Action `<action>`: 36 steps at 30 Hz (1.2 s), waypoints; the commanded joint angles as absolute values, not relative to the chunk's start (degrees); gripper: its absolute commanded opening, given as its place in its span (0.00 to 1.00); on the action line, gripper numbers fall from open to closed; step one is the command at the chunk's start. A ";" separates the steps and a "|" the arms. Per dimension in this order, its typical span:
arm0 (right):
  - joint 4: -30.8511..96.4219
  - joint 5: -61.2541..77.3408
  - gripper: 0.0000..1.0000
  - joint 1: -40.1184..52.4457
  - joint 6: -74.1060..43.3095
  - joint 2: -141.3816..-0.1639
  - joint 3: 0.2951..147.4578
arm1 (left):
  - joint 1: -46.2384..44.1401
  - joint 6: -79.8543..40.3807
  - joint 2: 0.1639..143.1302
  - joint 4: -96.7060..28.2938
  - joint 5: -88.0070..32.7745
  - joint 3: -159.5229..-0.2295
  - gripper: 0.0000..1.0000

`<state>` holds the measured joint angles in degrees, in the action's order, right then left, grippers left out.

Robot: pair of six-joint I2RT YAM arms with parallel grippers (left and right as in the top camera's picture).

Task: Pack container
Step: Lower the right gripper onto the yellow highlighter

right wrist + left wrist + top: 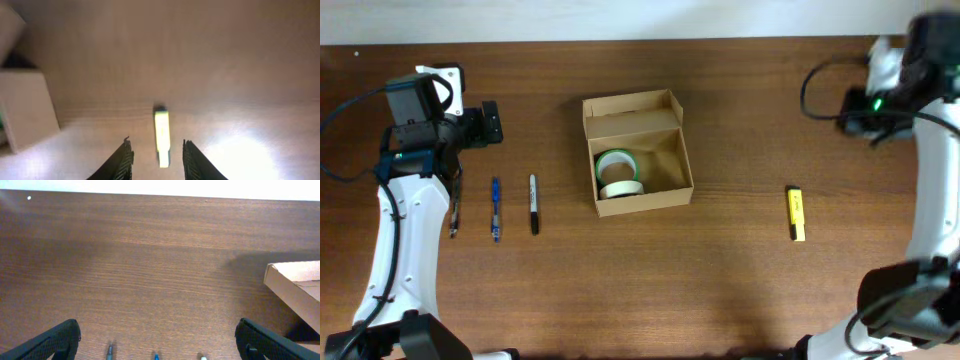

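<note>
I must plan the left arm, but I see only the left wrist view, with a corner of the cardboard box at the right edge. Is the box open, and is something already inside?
Observer: Yes, the container is open, and two tape rolls lie in its left part.
Operator: Is anything waiting on the other side of it?
Observer: One yellow highlighter lies on the table, to the right of the container and apart from it.
Operator: Does the right hand hold it?
Observer: No. The right hand is empty, its jaws apart, and it does not touch the highlighter.
</note>
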<state>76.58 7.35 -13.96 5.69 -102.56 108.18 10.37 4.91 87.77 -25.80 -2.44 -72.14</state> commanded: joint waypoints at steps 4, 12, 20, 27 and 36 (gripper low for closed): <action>70.57 12.51 0.41 -15.05 10.26 -102.45 89.12 | 10.66 4.38 88.18 -25.78 -3.05 -73.34 0.99; 59.77 11.44 0.50 -14.87 10.04 -102.48 72.97 | 10.66 4.38 88.18 -25.78 -3.05 -73.34 0.99; 53.71 6.04 0.50 -14.70 7.92 -102.50 67.40 | 10.66 4.38 88.18 -25.78 -3.05 -73.34 0.99; 53.06 1.37 0.52 -13.30 5.48 -102.69 67.00 | 10.66 4.38 88.18 -25.78 -3.05 -73.34 0.99; 51.11 -0.71 0.53 -10.52 3.49 -106.06 66.96 | 10.66 4.38 88.18 -25.78 -3.05 -73.34 0.99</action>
